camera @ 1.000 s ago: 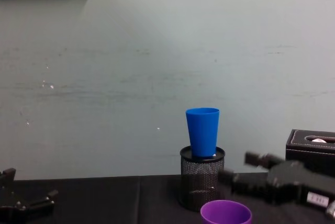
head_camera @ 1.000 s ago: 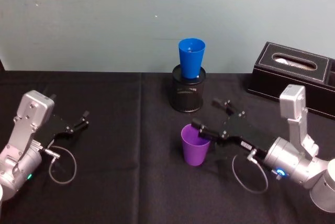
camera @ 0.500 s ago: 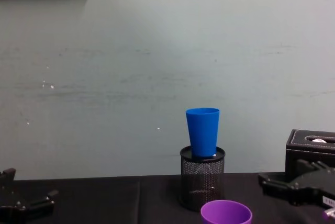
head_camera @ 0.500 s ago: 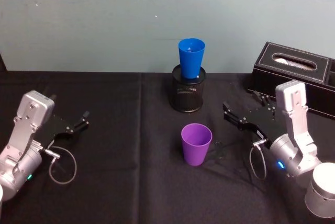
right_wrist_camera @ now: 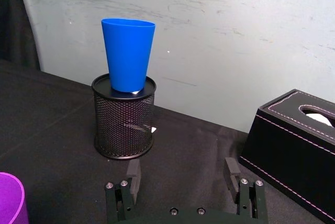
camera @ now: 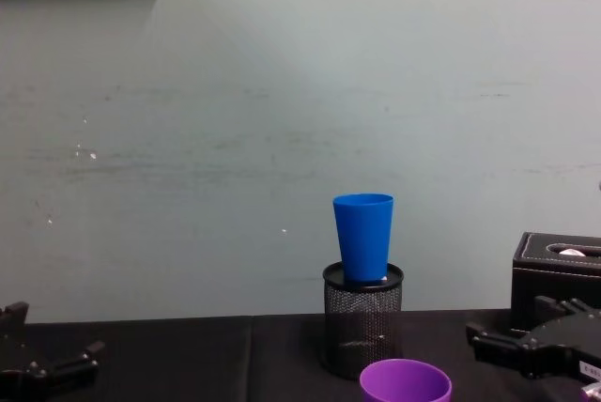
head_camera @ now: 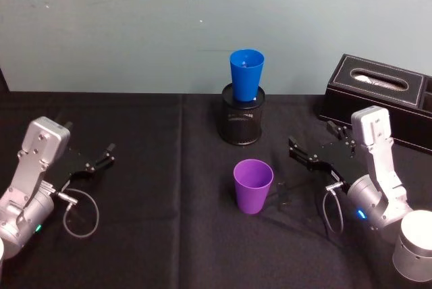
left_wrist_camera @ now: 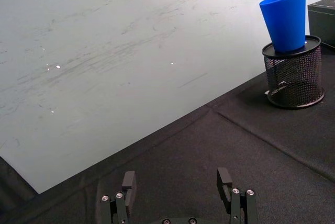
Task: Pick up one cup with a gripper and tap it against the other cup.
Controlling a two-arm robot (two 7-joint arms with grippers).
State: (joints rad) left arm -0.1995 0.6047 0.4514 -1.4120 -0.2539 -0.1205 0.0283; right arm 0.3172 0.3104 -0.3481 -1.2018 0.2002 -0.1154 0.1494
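Right gripper (head_camera: 312, 146) hangs wide open and empty (fingers spread), well to the right of the purple cup (head_camera: 253, 186), which stands upright before the blue cup (head_camera: 246, 76).

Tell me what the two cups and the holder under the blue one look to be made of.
Purple cup: likely plastic, smooth and opaque with a thin even rim. Blue cup: seemingly the same plastic, uniform colour with a slight sheen. Pen holder: black wire mesh, probably metal, since its fine grid lets light through below a solid rim.
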